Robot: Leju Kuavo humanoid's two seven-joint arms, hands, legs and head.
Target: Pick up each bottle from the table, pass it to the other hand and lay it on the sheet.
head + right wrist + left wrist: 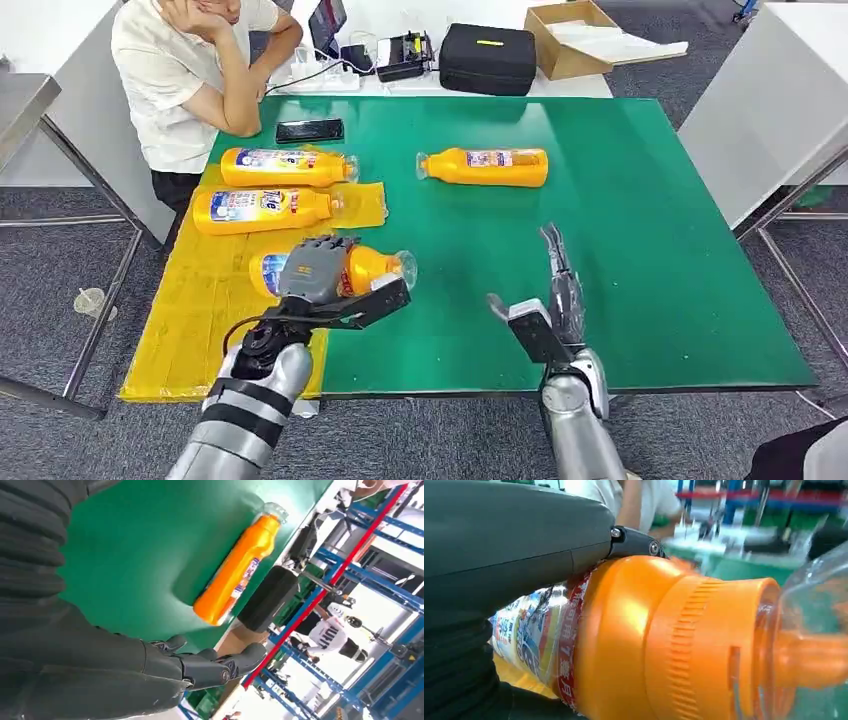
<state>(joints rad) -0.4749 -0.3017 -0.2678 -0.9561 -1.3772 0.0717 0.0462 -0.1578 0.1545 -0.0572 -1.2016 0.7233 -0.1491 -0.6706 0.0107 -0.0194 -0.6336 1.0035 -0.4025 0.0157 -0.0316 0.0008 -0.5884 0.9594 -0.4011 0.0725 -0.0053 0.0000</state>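
My left hand (pixel 312 270) grips an orange bottle (pixel 372 268) with a clear cap, held lying sideways over the edge of the yellow sheet (pixel 195 310). In the left wrist view the same bottle (pixel 664 645) sits right against my left hand (pixel 509 550). Two more orange bottles (pixel 285 167) (pixel 262 208) lie on the sheet at its far end. Another orange bottle (pixel 486 166) lies on the green table (pixel 640 230), also seen as the bottle (pixel 235 570) in the right wrist view. My right hand (pixel 556 290) is open over the table, fingers (pixel 210 662) straight, holding nothing.
A person in a white shirt (pixel 190 70) sits at the table's far left corner, beside a black phone (pixel 309 130). A black case (pixel 488 58), a cardboard box (pixel 570 35) and cables stand along the far edge. A plastic cup (pixel 88 300) lies on the floor at left.
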